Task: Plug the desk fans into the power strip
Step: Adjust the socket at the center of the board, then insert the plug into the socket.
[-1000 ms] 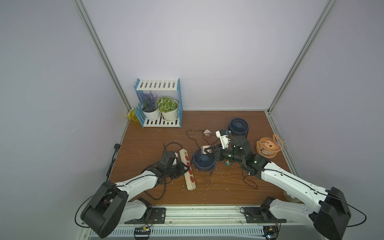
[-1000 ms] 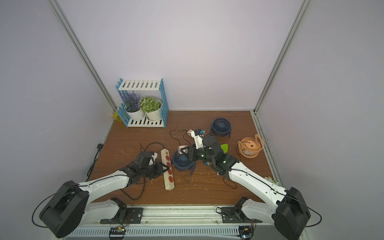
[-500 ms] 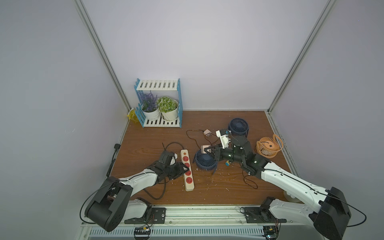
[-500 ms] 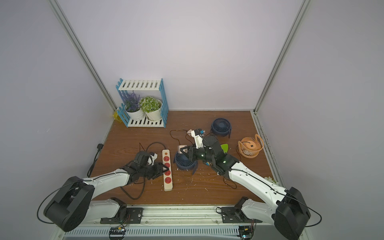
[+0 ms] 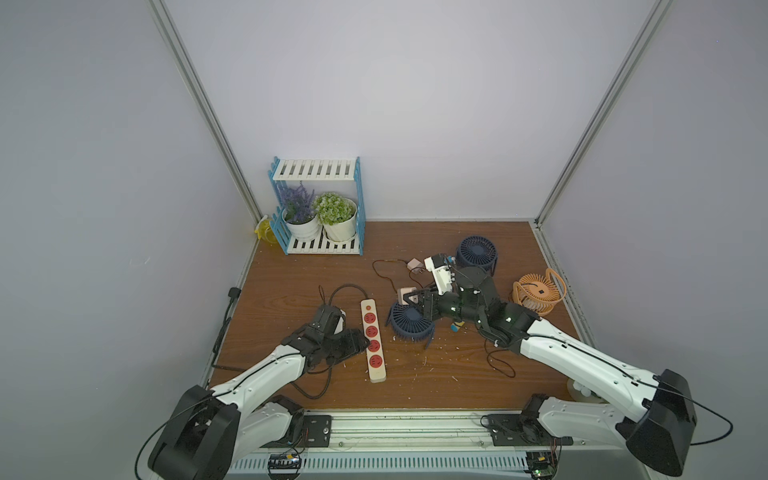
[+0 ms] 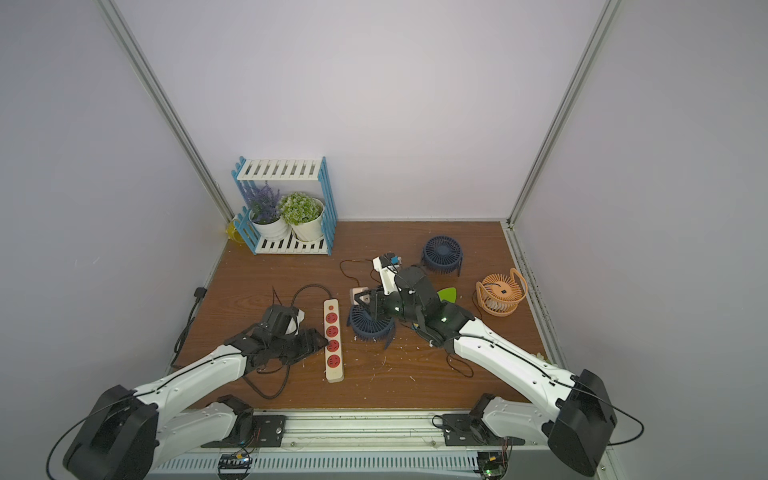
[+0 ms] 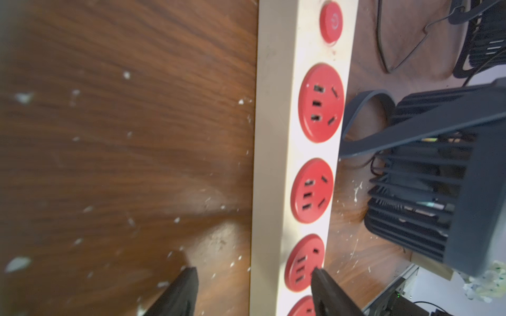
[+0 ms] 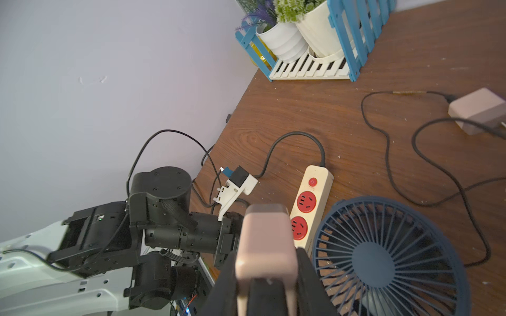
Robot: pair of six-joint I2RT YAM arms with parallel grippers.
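"Power strip (image 5: 372, 340) first: where does it lie?"

"Flat on the brown wooden surface (image 5: 291, 266), left of the middle, its length running from the near edge toward the back wall. It's a cream bar with a red switch at the far end and four round red sockets in a row. Its black cord (image 8: 298, 133) leaves the far end and loops off to the left."

"And the left claw (image 7: 253, 290)?"

"Spread. In the left wrist view one finger (image 7: 182, 287) is over bare wood, clear of the strip's side. The other tip lies over the third socket from the switch. Whether it touches, I cannot tell."

"The right claw (image 8: 267, 262)?"

"Pinching a pale pink adapter (image 8: 265, 235), one finger on each flank. In both top views the adapter sits to the right of the strip's far end, apart from it."

"Where's the fan?"

"A navy fan (image 5: 411, 326) sits just beside the strip's right side. A second navy fan (image 5: 476, 253) is further back, and an orange fan (image 5: 538, 293) is near the right edge. Another pink adapter (image 8: 476, 109) lies on the wood with a thin cable."

"Anything else?"

"A blue-and-white shelf (image 5: 316, 169) in the back left corner holds two potted plants. White crumbs are scattered over the wood."
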